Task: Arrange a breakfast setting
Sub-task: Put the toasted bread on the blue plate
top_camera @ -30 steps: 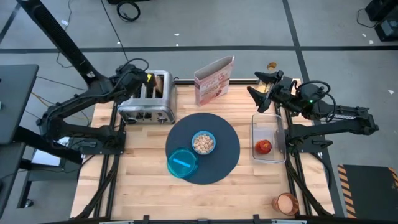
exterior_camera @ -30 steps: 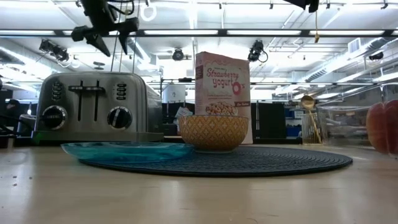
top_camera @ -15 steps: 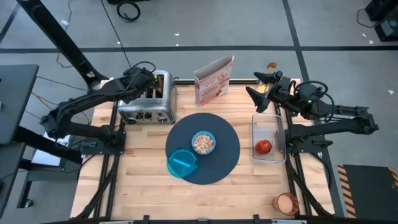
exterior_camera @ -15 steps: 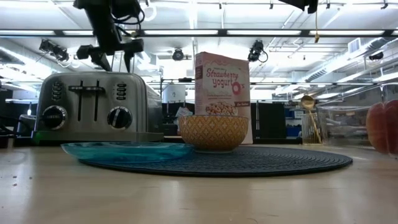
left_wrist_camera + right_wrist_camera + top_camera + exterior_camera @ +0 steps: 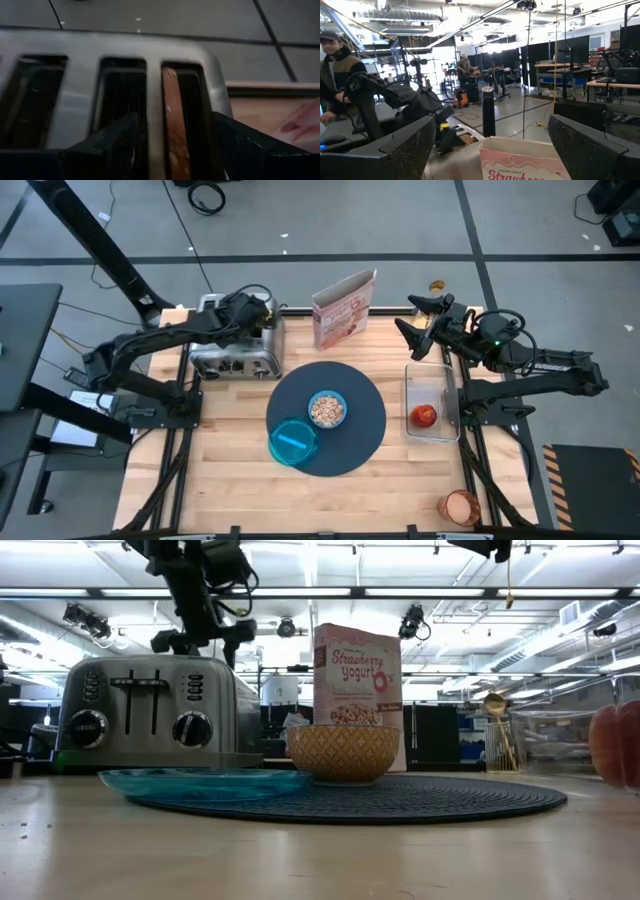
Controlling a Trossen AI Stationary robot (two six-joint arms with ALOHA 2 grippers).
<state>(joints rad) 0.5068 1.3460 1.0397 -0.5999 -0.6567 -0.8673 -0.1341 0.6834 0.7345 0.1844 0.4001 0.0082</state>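
A toast slice stands upright in a slot of the silver toaster at the far left. My left gripper hangs open just above that slot, one finger on either side of the slice, touching nothing. The round dark mat lies mid-table and bears the small bowl and the teal plate. The red fruit lies in a clear container. The amber cup stands near right. The gold spoon stands far right. My right gripper waits open, raised at the far right.
A pink cereal box stands upright at the far edge between toaster and right arm. Bare wood table lies at near left and in front of the mat. People show in the room beyond the table in the right wrist view.
My left gripper has come down and gone a little toward the table's right, from above the toaster's left part to just over its top. It has stayed open. Nothing on the table has moved.
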